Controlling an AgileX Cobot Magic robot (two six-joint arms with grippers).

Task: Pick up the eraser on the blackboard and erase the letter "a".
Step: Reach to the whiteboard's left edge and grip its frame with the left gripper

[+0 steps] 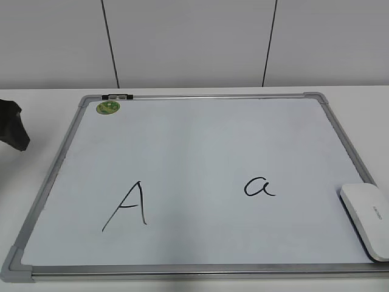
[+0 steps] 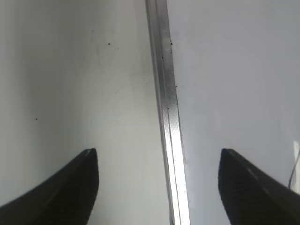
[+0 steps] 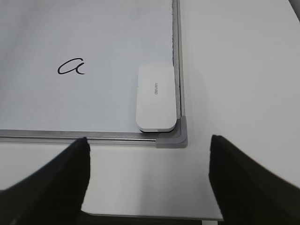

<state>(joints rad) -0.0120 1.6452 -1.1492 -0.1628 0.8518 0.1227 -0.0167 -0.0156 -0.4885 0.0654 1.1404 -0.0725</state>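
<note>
The blackboard [image 1: 200, 140], a white board with a silver frame, lies flat on the table. The white eraser [image 1: 368, 219] lies in its near right corner; it also shows in the right wrist view [image 3: 156, 97]. The small black letter "a" [image 1: 259, 186] is written right of the middle, left of the eraser, and shows in the right wrist view [image 3: 71, 67]. My right gripper [image 3: 149, 152] is open and empty, over the bare table just in front of the board's near right corner. My left gripper [image 2: 158, 161] is open and empty, straddling the board's left frame edge [image 2: 166, 103].
A larger capital "A" [image 1: 129, 205] is written on the board's left half. A round green sticker [image 1: 108, 107] sits at the far left corner. Part of the dark left arm [image 1: 12, 125] shows at the left edge. A white panelled wall stands behind the table.
</note>
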